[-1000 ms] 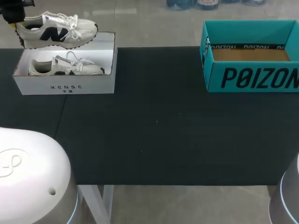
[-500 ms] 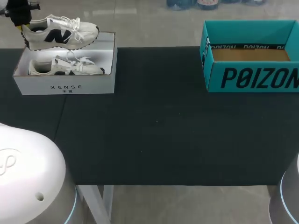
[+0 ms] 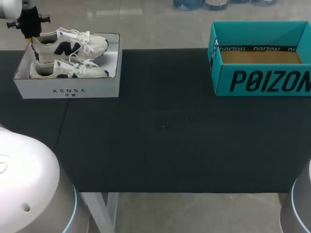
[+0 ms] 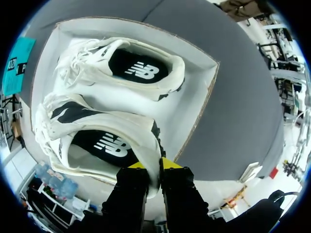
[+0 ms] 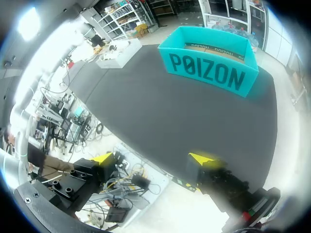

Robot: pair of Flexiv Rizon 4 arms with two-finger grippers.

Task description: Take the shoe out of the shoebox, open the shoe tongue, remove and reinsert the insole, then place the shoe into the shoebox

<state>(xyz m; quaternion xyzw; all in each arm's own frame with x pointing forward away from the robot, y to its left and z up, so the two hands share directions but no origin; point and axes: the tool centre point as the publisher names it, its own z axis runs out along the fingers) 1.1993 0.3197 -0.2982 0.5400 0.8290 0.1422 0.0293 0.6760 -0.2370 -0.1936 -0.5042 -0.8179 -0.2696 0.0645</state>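
Left gripper [image 3: 33, 39] sits in the upper left corner of the head view, its two yellow tips pressed onto the heel of a white sneaker [image 3: 70, 46] with a dark side logo. In the left wrist view the heel collar is pinched between the fingers of the left gripper [image 4: 154, 167], one inside the collar and one on the outer back. The rest of the sneaker [image 4: 97, 141] stretches away ahead of them, opening upward so the dark insole shows.

In the head view the shoe is upright with its toe toward the right of the frame. It hangs over the far half of the white shoebox [image 3: 68, 90], and whether its sole touches anything below cannot be told. A second sneaker [image 3: 68, 71] of the same kind lies on the box floor nearer the front wall, toe also to the right. From the wrist it lies beyond the held shoe, the two side by side, second sneaker [image 4: 131, 68] inside the white shoebox [image 4: 206, 97].

That box stands at the upper left of the dark table [image 3: 170, 136]. An open teal box [image 3: 262, 80] stands well apart at the upper right.

Right gripper [image 5: 151, 159] hangs past the table's edge with its fingers spread wide around nothing, the teal box [image 5: 209, 68] far ahead of it.
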